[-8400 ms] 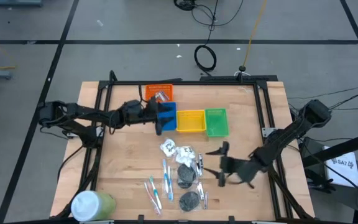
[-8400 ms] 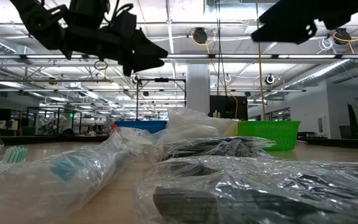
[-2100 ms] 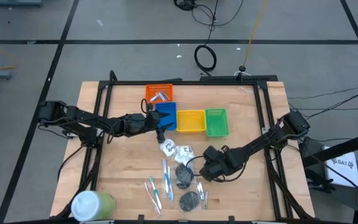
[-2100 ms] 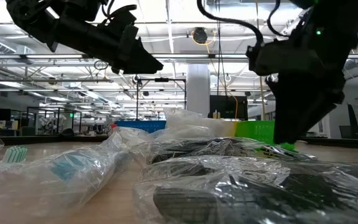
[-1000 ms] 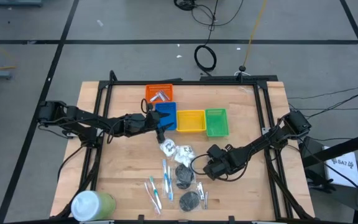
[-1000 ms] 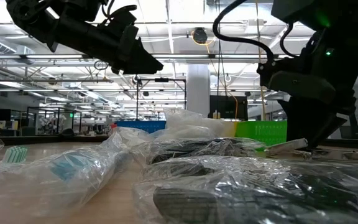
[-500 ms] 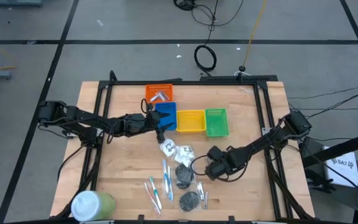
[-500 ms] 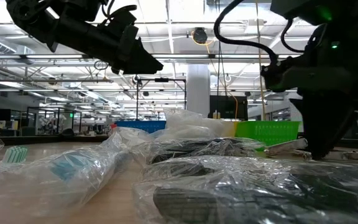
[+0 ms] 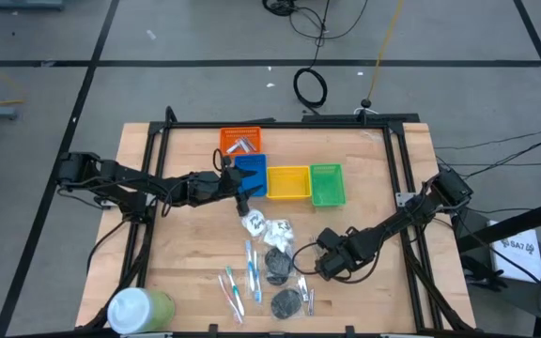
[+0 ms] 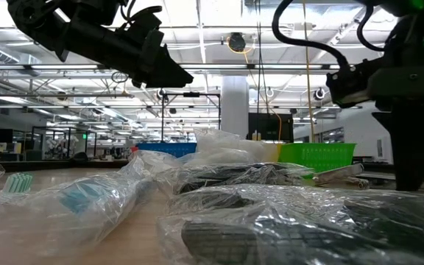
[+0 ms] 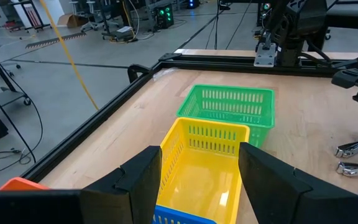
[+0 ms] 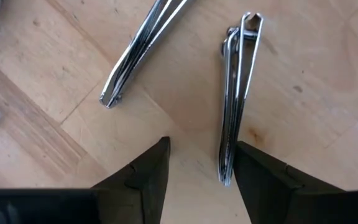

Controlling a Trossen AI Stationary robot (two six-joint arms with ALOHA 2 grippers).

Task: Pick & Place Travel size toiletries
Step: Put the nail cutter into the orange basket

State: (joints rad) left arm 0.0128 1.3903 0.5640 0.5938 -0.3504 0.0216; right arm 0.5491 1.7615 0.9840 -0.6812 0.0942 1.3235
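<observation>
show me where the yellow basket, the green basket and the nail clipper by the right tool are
yellow basket (image 11: 199,177), left wrist view, bare floor inside.
green basket (image 11: 232,102), left wrist view, near wall.
nail clipper (image 12: 238,87), right wrist view, middle of its metal body.

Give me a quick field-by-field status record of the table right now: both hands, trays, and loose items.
left hand: open, empty, hovering over the blue tray, facing the yellow tray
right hand: open, low over the wood, straddling the end of one nail clipper
second nail clipper: lying beside it, untouched
orange tray: holds silvery items
green tray: looks empty
toothbrushes: still on the table, in wrappers
white packets: on the table near the blue tray
dark discs: bagged, on the table
</observation>
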